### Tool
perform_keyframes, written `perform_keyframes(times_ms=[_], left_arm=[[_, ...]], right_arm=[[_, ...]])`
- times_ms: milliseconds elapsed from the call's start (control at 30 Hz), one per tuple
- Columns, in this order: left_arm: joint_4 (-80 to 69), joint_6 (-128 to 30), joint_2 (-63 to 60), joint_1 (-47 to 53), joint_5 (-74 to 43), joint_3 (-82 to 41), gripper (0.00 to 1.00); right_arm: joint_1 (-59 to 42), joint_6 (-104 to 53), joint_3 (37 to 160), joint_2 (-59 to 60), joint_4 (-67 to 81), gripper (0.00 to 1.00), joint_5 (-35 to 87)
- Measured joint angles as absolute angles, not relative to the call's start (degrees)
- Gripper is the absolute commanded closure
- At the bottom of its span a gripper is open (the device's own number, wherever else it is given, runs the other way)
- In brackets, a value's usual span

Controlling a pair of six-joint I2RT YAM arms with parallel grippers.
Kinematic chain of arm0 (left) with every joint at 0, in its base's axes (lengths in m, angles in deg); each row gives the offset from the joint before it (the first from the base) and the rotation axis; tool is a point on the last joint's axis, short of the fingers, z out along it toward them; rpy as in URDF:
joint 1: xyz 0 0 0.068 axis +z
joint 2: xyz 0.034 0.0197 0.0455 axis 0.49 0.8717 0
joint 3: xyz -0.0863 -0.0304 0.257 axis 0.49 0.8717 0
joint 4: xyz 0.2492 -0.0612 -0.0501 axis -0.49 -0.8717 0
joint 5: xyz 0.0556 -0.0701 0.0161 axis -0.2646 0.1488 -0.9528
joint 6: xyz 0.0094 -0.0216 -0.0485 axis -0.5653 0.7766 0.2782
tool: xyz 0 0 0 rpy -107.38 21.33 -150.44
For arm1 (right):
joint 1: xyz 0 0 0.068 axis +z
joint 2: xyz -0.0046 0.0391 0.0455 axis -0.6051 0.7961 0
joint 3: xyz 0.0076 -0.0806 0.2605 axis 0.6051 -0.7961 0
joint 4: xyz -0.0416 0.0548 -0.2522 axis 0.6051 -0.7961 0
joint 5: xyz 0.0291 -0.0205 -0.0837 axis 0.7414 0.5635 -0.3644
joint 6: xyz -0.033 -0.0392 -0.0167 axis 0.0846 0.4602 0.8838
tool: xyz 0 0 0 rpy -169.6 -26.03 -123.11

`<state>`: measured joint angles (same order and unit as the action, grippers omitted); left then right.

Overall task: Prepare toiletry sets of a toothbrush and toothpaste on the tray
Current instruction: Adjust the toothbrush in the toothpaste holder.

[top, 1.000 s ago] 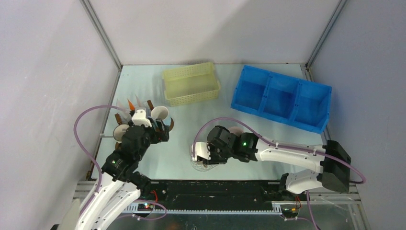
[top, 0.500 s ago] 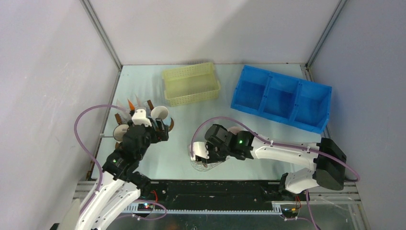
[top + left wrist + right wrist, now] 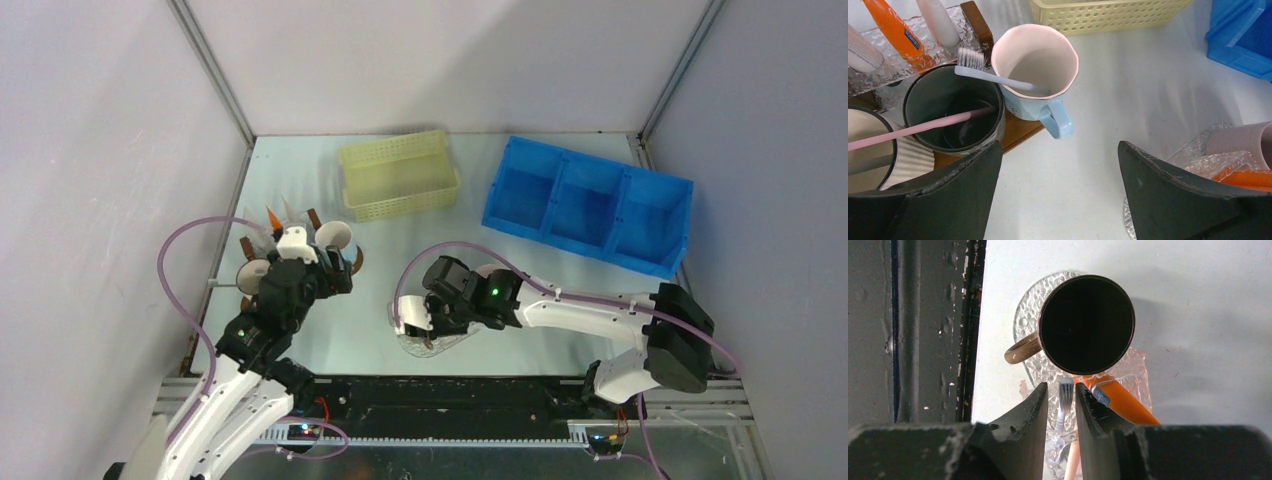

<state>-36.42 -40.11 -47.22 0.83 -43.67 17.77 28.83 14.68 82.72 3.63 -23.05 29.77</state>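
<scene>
From above, my right gripper point(image 3: 410, 325) hangs low over the glass tray point(image 3: 432, 346) near the worktop's point(image 3: 400, 240) front edge. My left gripper point(image 3: 335, 272) hovers by the mugs, well apart, so the arms don't crowd.

From my left wrist, its fingers stand wide apart and empty, with bare worktop below beside the blue-handled mug point(image 3: 1035, 65).

From my right wrist, the fingers sit nearly together around the toothbrush point(image 3: 1066, 389), which lies on the tray beside the orange tube point(image 3: 1120, 400). I cannot tell if they pinch it. The dark mug point(image 3: 1087, 325) is just ahead, so straight up looks like the freest way out.
</scene>
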Motion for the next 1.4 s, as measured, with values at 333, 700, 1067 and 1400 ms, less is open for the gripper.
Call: perform_keyframes(times_ms=[333,700,1067,1400], left_arm=[[-36.55,-40.13,-46.85,0.88,-43.98,17.77,0.08],[-36.87,-40.15,-46.8,0.88,-44.0,17.77,0.08],[-36.87,-40.17,-46.8,0.88,-44.0,17.77,0.08],[-36.87,-40.22,-46.8,0.88,-43.98,17.77,0.08]], right_arm=[[28.52,15.95,83.95,4.68,-23.42,0.76,31.02],[28.37,16.96,84.54,5.84,-25.06,0.89,31.76],[28.43,18.27,88.54,5.93,-28.36,1.0,32.42],[30.27,20.45,91.31,5.91,-30.85,1.0,33.97]])
